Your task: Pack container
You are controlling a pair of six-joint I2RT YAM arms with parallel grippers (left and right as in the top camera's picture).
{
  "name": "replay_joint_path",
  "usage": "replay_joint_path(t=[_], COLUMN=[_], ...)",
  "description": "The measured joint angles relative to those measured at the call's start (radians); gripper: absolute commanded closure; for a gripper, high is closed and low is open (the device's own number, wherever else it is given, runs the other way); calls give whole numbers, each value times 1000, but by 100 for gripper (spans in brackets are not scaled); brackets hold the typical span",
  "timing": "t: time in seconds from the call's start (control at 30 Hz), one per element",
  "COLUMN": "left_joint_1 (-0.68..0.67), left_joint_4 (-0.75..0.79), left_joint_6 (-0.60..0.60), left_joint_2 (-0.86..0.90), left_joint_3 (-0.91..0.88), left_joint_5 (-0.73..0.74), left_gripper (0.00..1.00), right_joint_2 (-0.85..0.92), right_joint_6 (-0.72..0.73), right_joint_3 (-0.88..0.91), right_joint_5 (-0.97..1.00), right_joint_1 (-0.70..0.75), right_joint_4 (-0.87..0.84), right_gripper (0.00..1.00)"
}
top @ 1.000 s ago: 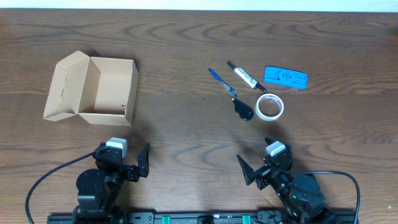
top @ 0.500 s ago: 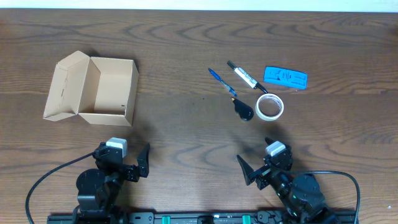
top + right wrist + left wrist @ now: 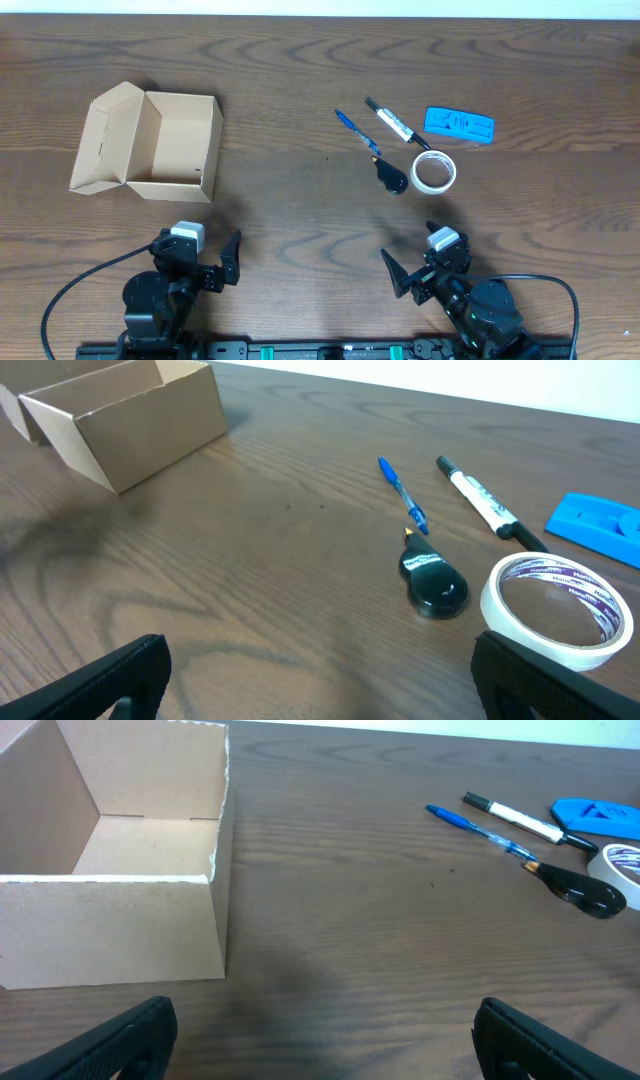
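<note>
The small tan-brown cardboard box (image 3: 172,186) stands on the dark wooden bench (image 3: 300,220) with its flap lid folded out to one side. Well apart from the box, on the side away from that flap, lie a blue pen (image 3: 357,132), a black-and-white marker (image 3: 396,124), a flat blue plastic piece (image 3: 459,124), a white tape roll (image 3: 434,171) and, just beside the roll, a small black teardrop-shaped object (image 3: 392,178). The left hand (image 3: 330,1045) is near the box's front wall and the right hand (image 3: 325,685) is farther from the box, near the roll; both have their fingers spread wide apart.
</note>
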State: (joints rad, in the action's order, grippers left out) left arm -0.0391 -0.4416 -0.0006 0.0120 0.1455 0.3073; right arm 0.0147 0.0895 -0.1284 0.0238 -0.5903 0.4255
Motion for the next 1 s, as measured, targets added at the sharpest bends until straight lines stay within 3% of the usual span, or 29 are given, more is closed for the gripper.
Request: replay_joint_path(t=[0.6, 0.8, 1.0], left_joint_1=[0, 0, 0], left_joint_4=[112, 115, 126], left_joint_6=[-33, 11, 108], left_joint_2=[24, 269, 628], left_joint_3=[-6, 96, 350], left_joint_5=[-36, -95, -116], left_gripper=[5, 5, 5], right_joint_2=[0, -1, -3], right_joint_6=[0, 0, 0], right_joint_3=[0, 0, 1], right_joint_5=[0, 0, 2], right_joint_1=[0, 0, 0], right_joint_4=[0, 0, 1], right_gripper=[1, 1, 1])
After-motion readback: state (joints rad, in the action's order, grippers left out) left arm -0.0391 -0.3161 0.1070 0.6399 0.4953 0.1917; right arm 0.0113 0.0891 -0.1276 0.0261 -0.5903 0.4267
